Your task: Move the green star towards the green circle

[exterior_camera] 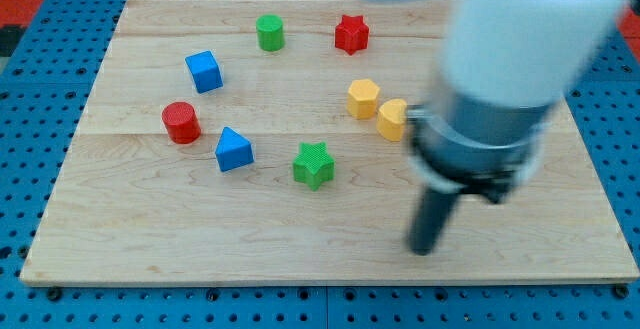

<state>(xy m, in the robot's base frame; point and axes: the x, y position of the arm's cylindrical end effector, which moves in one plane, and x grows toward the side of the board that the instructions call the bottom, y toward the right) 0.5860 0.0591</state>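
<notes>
2 ribbed blocks, green star (314,164), green circle (270,33)

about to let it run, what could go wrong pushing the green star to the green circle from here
My tip sits to the view's right of and below the green star, so a direct push would send it left, not up toward the green circle. Drifting left, it may hit the blue triangle.

My tip (425,247) right of green star (314,164), well apart
</notes>
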